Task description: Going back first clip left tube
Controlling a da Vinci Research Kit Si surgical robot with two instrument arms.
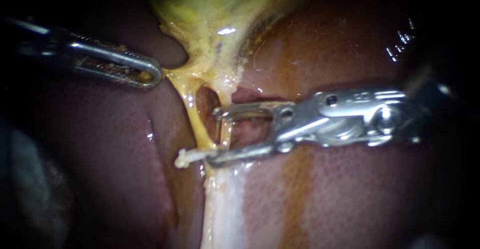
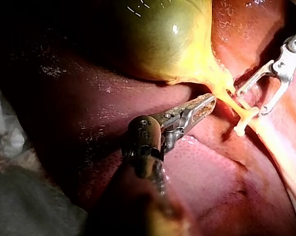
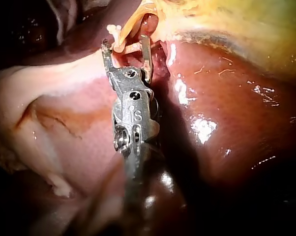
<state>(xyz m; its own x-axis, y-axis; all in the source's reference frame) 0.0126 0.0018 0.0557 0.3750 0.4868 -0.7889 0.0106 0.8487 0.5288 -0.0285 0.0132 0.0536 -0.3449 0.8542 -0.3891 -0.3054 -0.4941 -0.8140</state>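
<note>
Right instrument [image 1: 215,135] jaws wide open astride tube [image 1: 226,129], left instrument [image 1: 152,74] jaws clamping gallbladder [image 1: 220,14] edge

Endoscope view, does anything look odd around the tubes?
One thing: a short pale stub juts sideways beside the right instrument's open jaws, ending free over the liver. Whether clip or tissue, I cannot tell. Otherwise the left instrument holds yellow tissue taut.

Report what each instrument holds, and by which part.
Left instrument: the gallbladder, gripped by the yellow tissue at its neck. Right instrument: nothing; it stands open around the tube.
</note>
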